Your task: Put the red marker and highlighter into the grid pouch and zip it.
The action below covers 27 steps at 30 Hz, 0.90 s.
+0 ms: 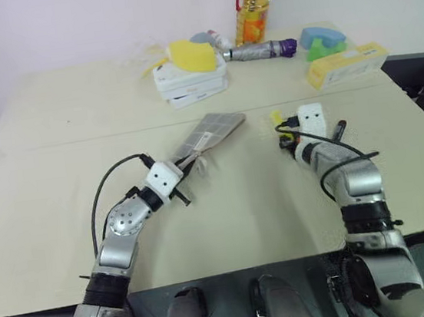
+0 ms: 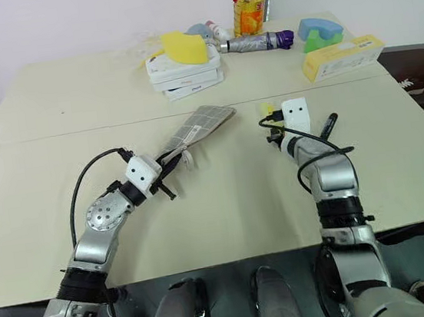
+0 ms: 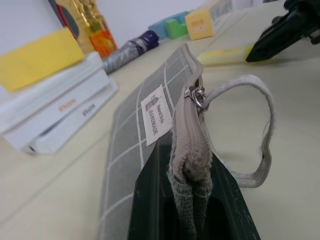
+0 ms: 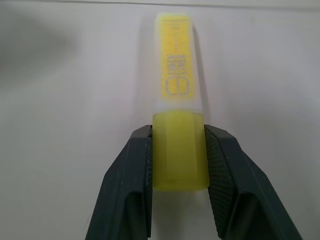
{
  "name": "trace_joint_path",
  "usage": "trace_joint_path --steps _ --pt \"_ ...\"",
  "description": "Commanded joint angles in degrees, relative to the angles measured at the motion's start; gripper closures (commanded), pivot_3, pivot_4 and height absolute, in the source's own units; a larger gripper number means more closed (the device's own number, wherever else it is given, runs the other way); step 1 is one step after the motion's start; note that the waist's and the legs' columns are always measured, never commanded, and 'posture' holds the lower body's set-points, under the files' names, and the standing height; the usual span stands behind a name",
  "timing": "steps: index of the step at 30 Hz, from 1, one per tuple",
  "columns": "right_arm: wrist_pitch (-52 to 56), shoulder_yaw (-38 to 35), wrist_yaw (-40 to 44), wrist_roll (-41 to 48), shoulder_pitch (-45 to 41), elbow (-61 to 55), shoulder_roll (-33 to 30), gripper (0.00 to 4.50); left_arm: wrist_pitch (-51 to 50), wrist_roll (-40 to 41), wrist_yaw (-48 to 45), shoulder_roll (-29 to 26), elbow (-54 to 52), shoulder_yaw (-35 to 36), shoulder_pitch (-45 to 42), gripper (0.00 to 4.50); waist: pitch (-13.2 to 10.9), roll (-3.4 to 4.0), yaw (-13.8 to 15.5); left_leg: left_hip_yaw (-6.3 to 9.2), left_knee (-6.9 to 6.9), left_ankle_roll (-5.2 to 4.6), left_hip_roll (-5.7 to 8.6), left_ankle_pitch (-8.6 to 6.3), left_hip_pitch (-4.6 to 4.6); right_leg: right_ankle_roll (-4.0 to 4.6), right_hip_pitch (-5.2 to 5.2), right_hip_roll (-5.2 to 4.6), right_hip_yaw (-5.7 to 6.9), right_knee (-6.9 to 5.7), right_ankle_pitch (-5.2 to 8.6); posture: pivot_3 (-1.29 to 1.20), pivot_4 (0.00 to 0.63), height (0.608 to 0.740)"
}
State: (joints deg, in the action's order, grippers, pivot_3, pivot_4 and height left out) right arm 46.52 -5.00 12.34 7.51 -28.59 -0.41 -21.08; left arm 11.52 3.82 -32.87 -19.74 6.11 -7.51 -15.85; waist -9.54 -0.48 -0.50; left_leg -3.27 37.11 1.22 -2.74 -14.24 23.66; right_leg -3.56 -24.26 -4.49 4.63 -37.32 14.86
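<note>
Left gripper [image 3: 192, 200]: nearest the head camera; its two black fingers are pressed together on the near end of the grid pouch, pinching the fabric edge beside the zipper.
Grid pouch [image 1: 212, 131]: grey fabric with thin white grid lines and a small white label; its near end is clamped by the left gripper, its far end is held up above the table, pointing to the far right, past the stack of white boxes. The zipper pull loop [image 3: 260, 130] hangs free beside the clamped end.
Right gripper [image 4: 178, 160]: fingers closed against both sides of the highlighter's solid yellow end, low over the table surface, right of the pouch.
Highlighter [image 4: 177, 100]: translucent yellow, lying on the table and pointing away from the right wrist; gripped at its near end, well apart from the pouch.
Red marker [image 1: 339, 129]: dark pen lying on the table just right of the right gripper, untouched.
Table [image 1: 59, 169]: pale cream surface bearing everything but the pouch.
Stack of white boxes [image 1: 191, 80]: at the far middle, with a yellow lump [image 1: 191, 55] on top.
Folded umbrella [image 1: 260, 50]: grey-purple, lying just right of the boxes, near a yellow bottle [image 1: 251, 7].
Long yellow box [image 1: 346, 65]: far right, with blue and green blocks [image 1: 321, 41] just behind it.
</note>
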Motion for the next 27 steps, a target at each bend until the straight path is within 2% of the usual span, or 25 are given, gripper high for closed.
trace_joint_path --steps 1,5,7,12,27 --pt "-2.5 0.4 6.9 0.3 3.4 -13.7 -7.7 3.62 -1.8 4.0 -2.2 -0.1 -2.4 1.8 -0.1 4.50 0.0 0.00 0.0 0.00 0.02 0.00 0.02 0.00 0.01 0.00 0.00 -0.02 0.00 0.01 0.00 0.00 0.150 0.740" --pt "-6.3 0.6 16.6 1.7 11.0 -24.8 -17.8 3.62 -3.3 7.4 -6.1 -0.4 -2.5 1.7 -0.4 4.50 0.0 -0.03 0.0 0.04 0.03 0.00 0.03 0.00 0.00 -0.02 0.02 0.02 0.01 0.04 0.01 0.00 0.150 0.740" --pt "-6.5 -0.7 19.8 4.4 13.5 -29.3 -19.6 3.62 -4.5 9.1 -7.9 -0.4 -2.5 1.8 -0.8 4.50 0.0 -0.06 -0.2 0.06 0.02 0.00 0.02 0.00 -0.01 -0.02 0.02 0.06 0.01 0.05 0.01 0.00 0.150 0.740" --pt "-2.9 -0.3 20.9 7.7 14.6 -34.0 -19.4 3.62 -4.9 11.3 -10.5 -0.1 -1.9 2.9 -2.1 4.50 -0.1 -0.12 0.0 0.12 0.07 0.00 -0.02 0.00 -0.06 -0.01 0.05 0.14 -0.01 0.03 0.01 0.00 0.150 0.740" --pt "-1.6 1.8 21.0 7.7 14.9 -33.6 -19.2 3.62 -2.1 11.2 -10.9 0.5 0.1 3.8 -1.6 4.50 -0.1 -0.17 1.2 0.12 0.11 0.00 0.01 0.00 -0.05 0.00 0.11 0.09 -0.01 0.09 0.01 0.00 0.150 0.740"
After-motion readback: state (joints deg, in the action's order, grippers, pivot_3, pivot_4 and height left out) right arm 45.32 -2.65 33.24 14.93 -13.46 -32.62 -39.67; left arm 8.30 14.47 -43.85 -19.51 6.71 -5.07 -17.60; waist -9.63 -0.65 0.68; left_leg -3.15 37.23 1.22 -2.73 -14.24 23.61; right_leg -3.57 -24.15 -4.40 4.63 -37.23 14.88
